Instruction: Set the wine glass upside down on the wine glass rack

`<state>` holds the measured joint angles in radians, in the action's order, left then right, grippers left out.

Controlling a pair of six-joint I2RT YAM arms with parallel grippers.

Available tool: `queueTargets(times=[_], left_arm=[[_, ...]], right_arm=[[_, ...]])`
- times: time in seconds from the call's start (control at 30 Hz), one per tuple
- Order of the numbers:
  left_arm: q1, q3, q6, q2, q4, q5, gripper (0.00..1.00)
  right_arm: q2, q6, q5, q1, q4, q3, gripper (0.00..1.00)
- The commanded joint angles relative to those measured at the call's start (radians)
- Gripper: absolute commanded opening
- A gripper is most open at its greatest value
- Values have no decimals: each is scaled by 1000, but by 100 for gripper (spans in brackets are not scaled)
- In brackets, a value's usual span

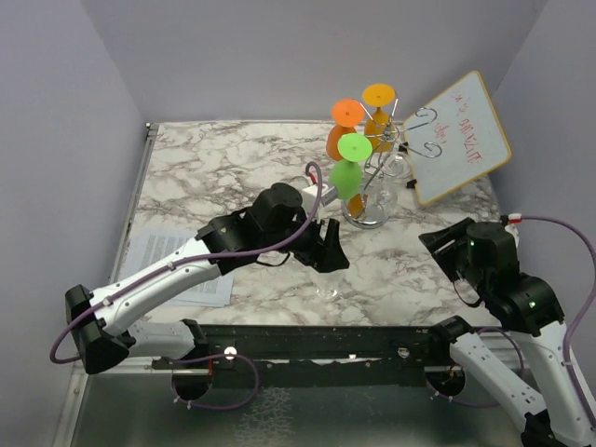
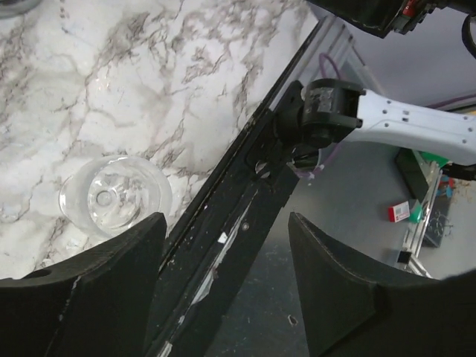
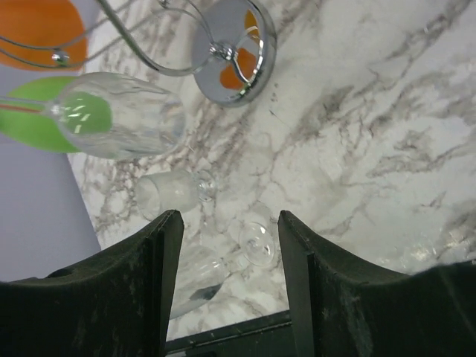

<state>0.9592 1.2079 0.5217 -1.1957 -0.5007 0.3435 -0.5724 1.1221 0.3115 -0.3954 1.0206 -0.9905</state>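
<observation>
A clear wine glass stands upright on the marble table near its front edge. It shows from above in the left wrist view and in the right wrist view. My left gripper hovers just over it, open and empty, with the glass beside its left finger. The silver wire rack stands at the back right, and its disc base shows in the right wrist view. Orange and green glasses and a clear one hang on it. My right gripper is open and empty, right of the rack.
A tilted whiteboard stands right of the rack. A second clear glass is on the table beyond the first. Printed paper lies at the table's left edge. A black rail runs along the front edge.
</observation>
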Motion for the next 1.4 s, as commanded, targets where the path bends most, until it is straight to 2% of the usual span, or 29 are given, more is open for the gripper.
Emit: queueTargets(times=[0.0, 0.2, 0.4, 0.53, 0.87, 1.2, 1.37], left_arm=[[73, 6, -30, -60, -40, -97, 64], [140, 43, -37, -150, -75, -211, 59], [157, 86, -28, -222, -133, -315, 52], [160, 103, -39, -237, -152, -378, 51], [160, 184, -78, -230, -156, -296, 54], [159, 166, -89, -232, -169, -358, 57], [160, 145, -90, -270, -195, -369, 54]], right_arm=[[0, 136, -81, -5, 66, 79, 59], [25, 199, -155, -6, -12, 187, 59], [30, 222, -182, -4, -53, 246, 59], [18, 223, -189, -5, -68, 258, 59], [-17, 220, -190, -5, -92, 264, 59], [-30, 217, -184, -5, -98, 265, 59], [-30, 219, -182, -5, -91, 265, 58]])
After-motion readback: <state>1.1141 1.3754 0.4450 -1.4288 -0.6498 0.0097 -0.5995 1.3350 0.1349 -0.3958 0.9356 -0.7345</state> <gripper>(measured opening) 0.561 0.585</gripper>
